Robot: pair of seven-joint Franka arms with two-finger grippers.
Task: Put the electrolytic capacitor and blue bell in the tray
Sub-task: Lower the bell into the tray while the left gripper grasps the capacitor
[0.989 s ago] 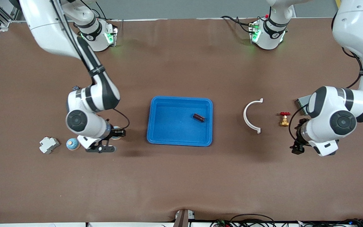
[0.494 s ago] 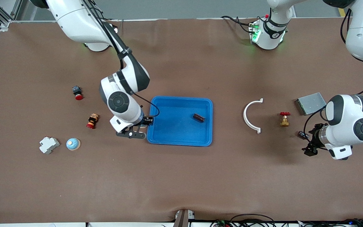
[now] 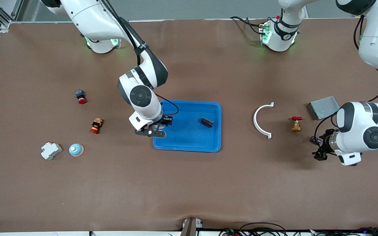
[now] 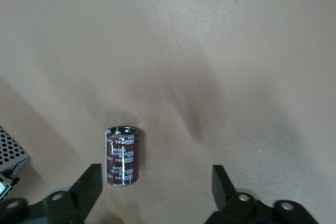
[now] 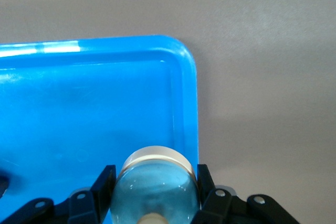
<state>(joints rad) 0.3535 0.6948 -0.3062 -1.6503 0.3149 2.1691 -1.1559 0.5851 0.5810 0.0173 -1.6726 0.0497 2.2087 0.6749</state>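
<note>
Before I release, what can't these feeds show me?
1. Front view: the right arm's wrist hides the bell in the right end effector over the tray rim.
2. Right wrist view: the picture edge cuts off the bell's lower part; its height over the tray is unclear.
3. Left wrist view: the capacitor print is blurred; the edge cuts off the grey box.
4. Front view: the capacitor under the open left end effector is too small to identify.

Glossy plastic tray (image 3: 189, 144); matt brown table (image 3: 189, 190).
</note>
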